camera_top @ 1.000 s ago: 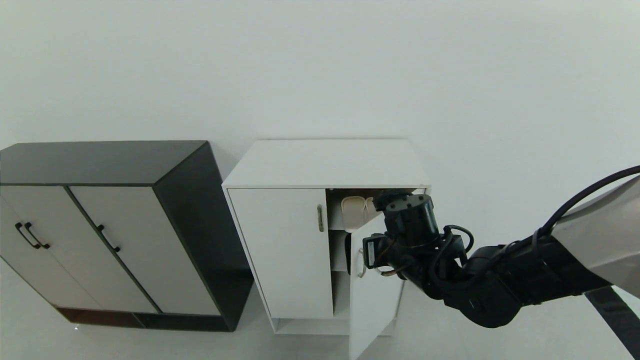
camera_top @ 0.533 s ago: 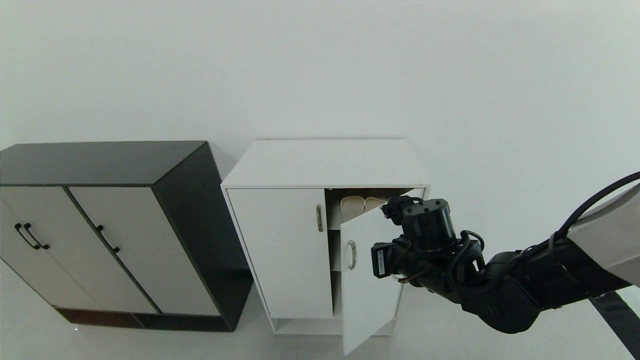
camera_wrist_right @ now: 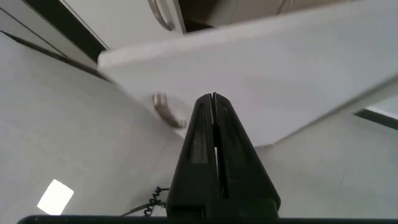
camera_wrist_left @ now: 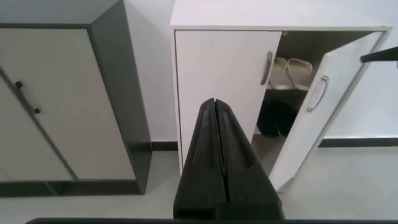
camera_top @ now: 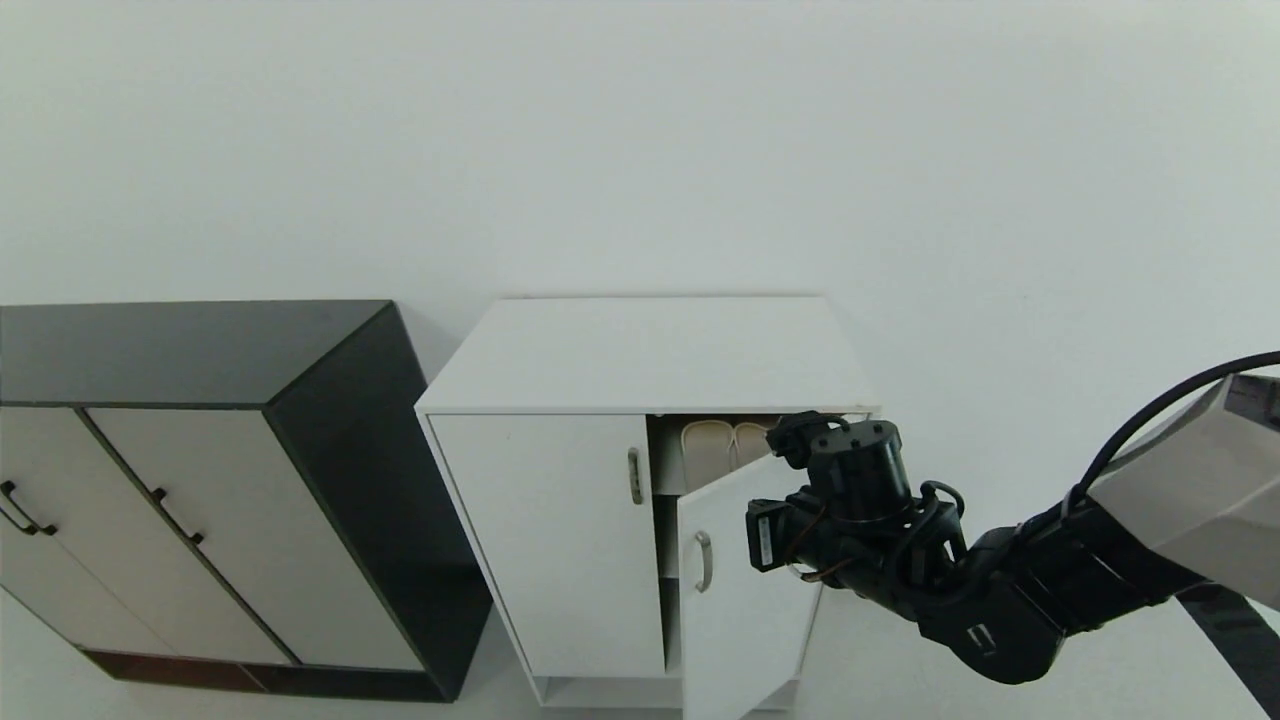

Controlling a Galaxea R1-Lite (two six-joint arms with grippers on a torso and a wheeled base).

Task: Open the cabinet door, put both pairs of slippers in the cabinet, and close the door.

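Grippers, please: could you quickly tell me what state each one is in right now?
Left gripper: fingers shut, holding nothing.
Right gripper: fingers shut, holding nothing, close to the half-open white cabinet door.

My L gripper (camera_wrist_left: 214,104), fingers pressed together, sits in front of white cabinet (camera_wrist_left: 217,56). Its R door (camera_wrist_left: 326,127) hangs ajar; beige slippers (camera_wrist_left: 291,70) on upper shelf, dark pair (camera_wrist_left: 277,118) below. Dark cabinet (camera_wrist_left: 115,93) stands left.

Slippers (camera_top: 712,448) in cabinet (camera_top: 650,350), behind its right door (camera_top: 740,600)
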